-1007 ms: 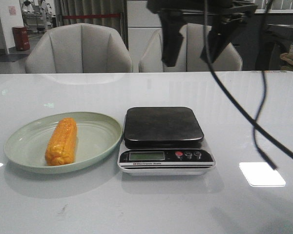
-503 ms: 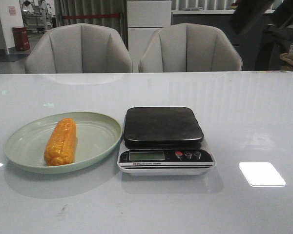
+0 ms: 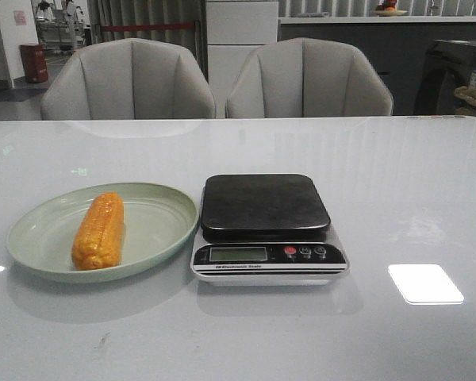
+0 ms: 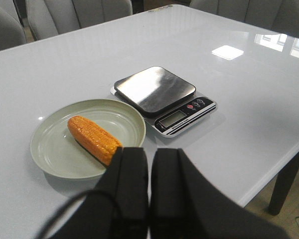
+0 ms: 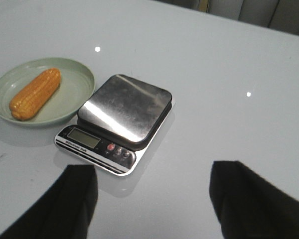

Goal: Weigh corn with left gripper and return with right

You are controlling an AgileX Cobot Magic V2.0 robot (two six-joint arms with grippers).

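Note:
The orange-yellow corn lies on the pale green plate at the table's left; it also shows in the left wrist view and the right wrist view. The scale stands right of the plate with its dark platform bare. Neither gripper shows in the front view. My left gripper is shut and empty, high above the table, nearer than the plate. My right gripper is open wide and empty, high above the table near the scale.
Two beige chairs stand behind the table's far edge. A bright light patch lies on the table right of the scale. The table's near right edge and a leg show in the left wrist view.
The right arm, which hung over the scale a second ago, has lifted up and right out of the front view. The corn, plate and scale stay put.

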